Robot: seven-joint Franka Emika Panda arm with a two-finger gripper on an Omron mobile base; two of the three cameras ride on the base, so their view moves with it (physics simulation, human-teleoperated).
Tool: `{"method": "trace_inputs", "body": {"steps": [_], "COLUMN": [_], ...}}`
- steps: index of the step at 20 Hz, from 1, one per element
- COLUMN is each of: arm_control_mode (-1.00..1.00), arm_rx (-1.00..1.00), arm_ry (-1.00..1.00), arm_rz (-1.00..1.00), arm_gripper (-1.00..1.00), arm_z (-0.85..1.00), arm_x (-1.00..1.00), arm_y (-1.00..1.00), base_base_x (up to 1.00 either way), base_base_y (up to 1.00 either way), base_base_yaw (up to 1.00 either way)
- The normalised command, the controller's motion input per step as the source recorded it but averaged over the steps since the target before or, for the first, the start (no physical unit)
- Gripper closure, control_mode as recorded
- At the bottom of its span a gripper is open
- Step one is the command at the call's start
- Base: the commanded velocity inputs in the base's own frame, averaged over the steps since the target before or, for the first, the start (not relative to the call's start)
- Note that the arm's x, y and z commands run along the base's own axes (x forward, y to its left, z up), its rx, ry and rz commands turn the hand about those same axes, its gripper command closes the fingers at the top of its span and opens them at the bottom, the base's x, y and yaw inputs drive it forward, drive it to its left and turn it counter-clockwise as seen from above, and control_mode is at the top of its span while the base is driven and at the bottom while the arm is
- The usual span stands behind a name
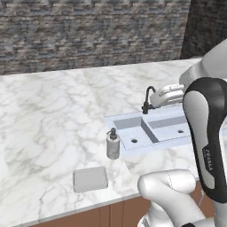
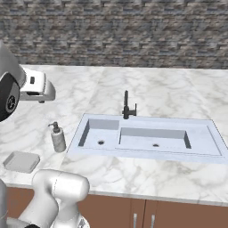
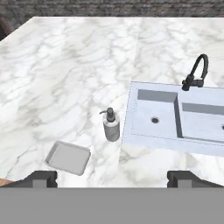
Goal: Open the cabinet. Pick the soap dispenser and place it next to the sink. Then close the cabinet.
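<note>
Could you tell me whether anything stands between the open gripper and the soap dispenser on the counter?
Nothing visible does. In the hand view the gripper is open above the marble counter, and the soap dispenser stands upright ahead of it, just beside the sink. The small grey tray lies off to one side, apart from the dispenser.

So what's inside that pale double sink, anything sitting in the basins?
Both basins of the pale rectangular double-basin sink hold nothing but a small round drain each. In the left base view the robot's own arm covers part of one basin, but the right base view shows it whole.
</note>
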Motion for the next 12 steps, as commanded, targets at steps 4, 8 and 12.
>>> {"method": "trace_inputs", "body": {"steps": [4,8,12], "arm_control_mode": [-1.00,-1.00,-1.00], "arm_rx": [-0.12,-0.02,0.00], "arm_ry": [0.03,0.01,0.00], "arm_rz": [-0.07,0.00,0.00], "arm_gripper": [-1.00,-1.00,-1.00], "arm_z": [-0.06,0.00,0.00], "arm_x": [-0.08,0.00,0.00], "arm_y": [0.00,0.06,0.00], "base_base_x": [0.00,0.00,0.00], "base_base_y": [0.00,0.00,0.00], "base_base_yaw": [0.00,0.00,0.00]}}
